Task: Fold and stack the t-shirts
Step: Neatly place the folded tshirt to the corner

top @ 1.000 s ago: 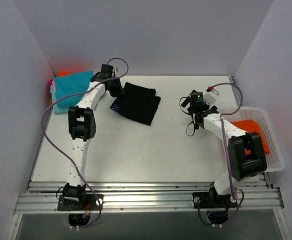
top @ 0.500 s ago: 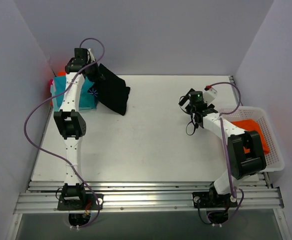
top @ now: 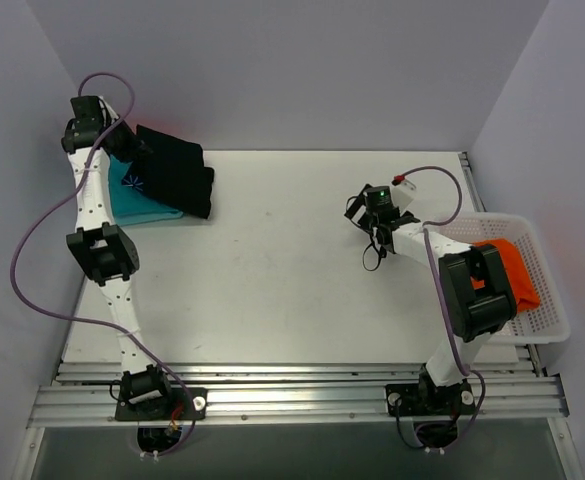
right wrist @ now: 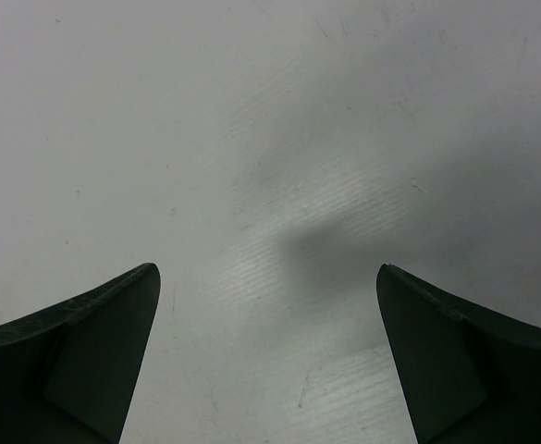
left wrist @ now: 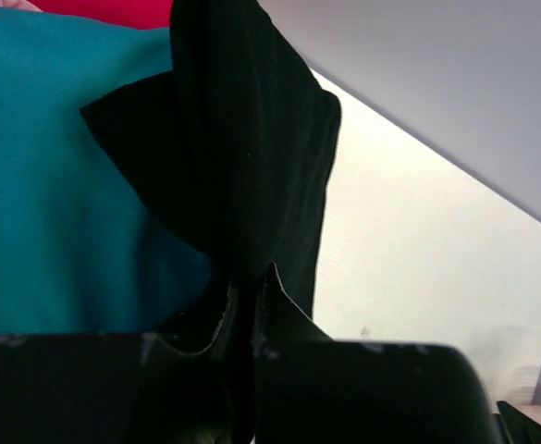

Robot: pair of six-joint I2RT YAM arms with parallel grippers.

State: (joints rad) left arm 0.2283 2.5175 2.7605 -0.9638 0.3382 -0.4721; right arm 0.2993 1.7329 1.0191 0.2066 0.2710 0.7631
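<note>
The black t-shirt (top: 177,175) hangs bunched and folded from my left end effector (left wrist: 245,294), whose fingers are clamped shut on a pinch of its cloth; in my left wrist view the dark fabric rises straight out of the closed jaws and spreads into a broad flap. It sits at the far left corner of the worktop (top: 292,290), close to where the left wall meets the back wall. From above it covers much of the teal t-shirt (top: 144,205), which lies flat beneath it with its near edge showing; I cannot tell how much of the black cloth rests on the teal and how much is held clear. In the left wrist view the teal cloth fills the left side, and a strip of red cloth (left wrist: 113,11) shows past its far edge. My left arm reaches long and nearly straight up the left side of the worktop to get there. Well apart, at the right edge, the orange t-shirt (top: 512,275) lies in the white lattice basket (top: 550,318), partly hidden behind my right arm's elbow. My right end effector (right wrist: 265,273) hovers over bare worktop right of the middle, its jaws spread wide with nothing between them, only the pale surface and a soft shadow below.
</note>
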